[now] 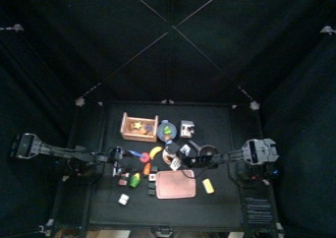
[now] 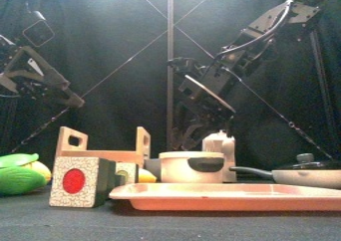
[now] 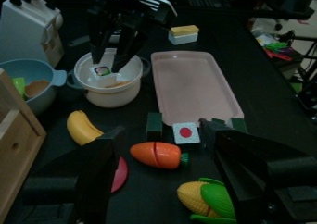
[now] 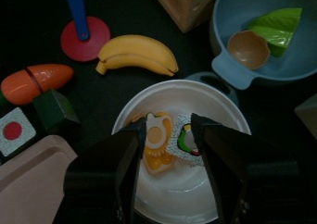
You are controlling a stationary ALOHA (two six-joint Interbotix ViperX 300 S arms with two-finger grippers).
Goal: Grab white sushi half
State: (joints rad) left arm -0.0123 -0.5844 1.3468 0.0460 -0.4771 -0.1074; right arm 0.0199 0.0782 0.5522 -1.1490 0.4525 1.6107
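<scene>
Lightness and stiffness are being expected of the white sushi half (image 1: 124, 198), a tiny hard-looking chunk that is probably being made of smooth plastic and so is being judged liable to skid or pop out of a pinch; it is being seen lying alone on the tabletop (image 1: 92, 208) near the front left, well apart from the pink board (image 1: 175, 186). A grip across two opposite flat sides, low and square, is being judged best; the left hand (image 3: 168, 144) is being held apart and empty above the tabletop; the right hand (image 4: 171, 135) is being held apart too, just above the white pot (image 4: 136, 112).
</scene>
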